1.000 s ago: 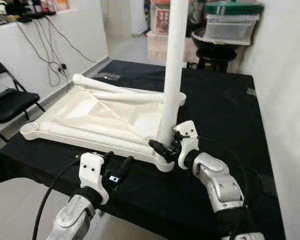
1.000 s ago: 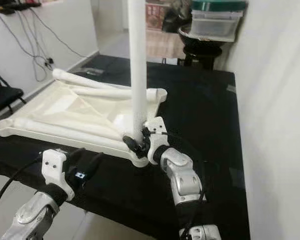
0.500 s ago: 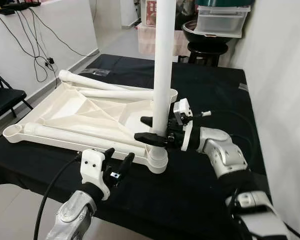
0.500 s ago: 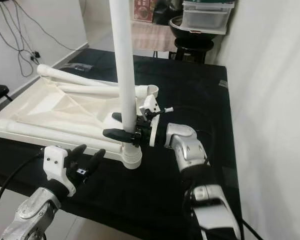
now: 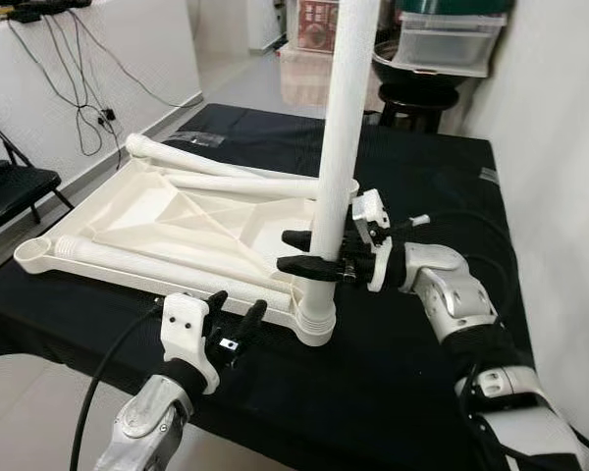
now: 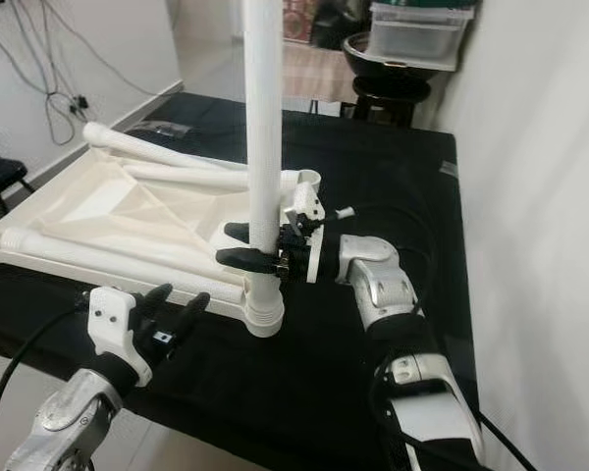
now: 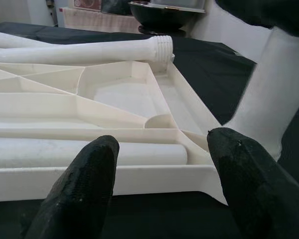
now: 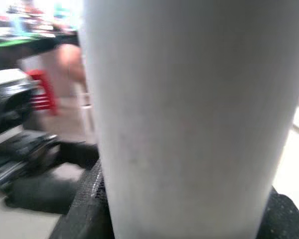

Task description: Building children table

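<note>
A white plastic table leg [image 5: 346, 128] stands upright in the corner socket of the upturned white plastic tabletop [image 5: 167, 221] on a black-draped table [image 5: 442, 196]. The right gripper [image 5: 296, 251] clamps the leg just above the socket. The left gripper [image 5: 234, 312], fingers spread, hovers beside the tabletop's near edge. Its wrist view reveals a spare leg's threaded end [image 7: 162, 46]. No writing is legible.

Two silver metal arms w/ rounded, jointed segments. Each ends in a white plastic wrist block w/ small screws, carrying a gripper: left gripper [image 5: 231, 312], right gripper [image 5: 296, 252], both w/ two long black fingers. Black cables run along both arms.
</note>
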